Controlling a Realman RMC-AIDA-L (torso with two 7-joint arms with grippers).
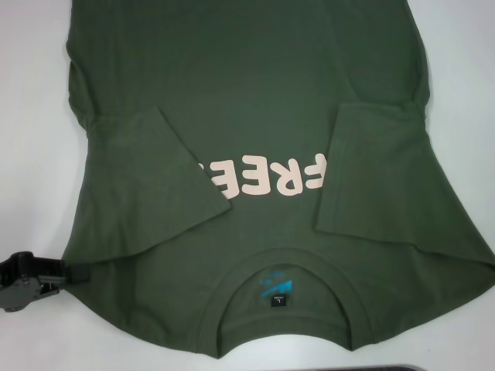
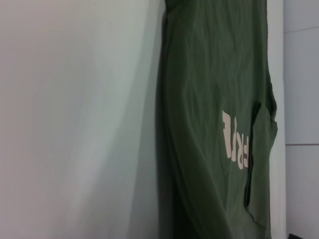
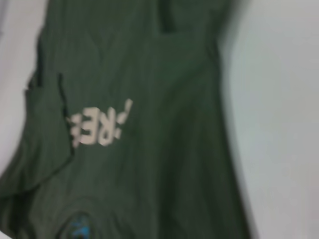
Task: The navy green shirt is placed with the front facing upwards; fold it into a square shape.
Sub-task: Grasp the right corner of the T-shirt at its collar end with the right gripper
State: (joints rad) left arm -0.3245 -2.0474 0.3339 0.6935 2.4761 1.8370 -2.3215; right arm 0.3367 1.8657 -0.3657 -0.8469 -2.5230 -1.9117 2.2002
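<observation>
Nearest the head camera lies the ribbed crew neck (image 1: 282, 267) of the navy green shirt (image 1: 247, 93), with a teal and black neck label (image 1: 276, 294) showing inside the collar; the shirt is spread flat on the white counter (image 1: 31, 116), front upward, collar toward the robot and hem running off the far edge of the view; both short sleeves are folded inward over the chest, the left sleeve (image 1: 158, 170) and the right sleeve (image 1: 371, 166) each covering an end of the pale pink lettering (image 1: 267, 179), so that only the middle letters read, upside down from the robot's side; small creases gather at the shirt's side edges beside the folded sleeves.

Low at the left edge of the head view sits the left gripper (image 1: 35, 280), dark and blocky, just beside the shirt's near left shoulder edge; it has hold of the cloth, its fingers nearly closed; the left wrist view shows the shirt's side edge against the bare counter and part of the lettering.

Neither the right arm nor its gripper appears in any view; the right wrist view looks down on the green cloth, the lettering, one folded sleeve and a glimpse of the label.
</observation>
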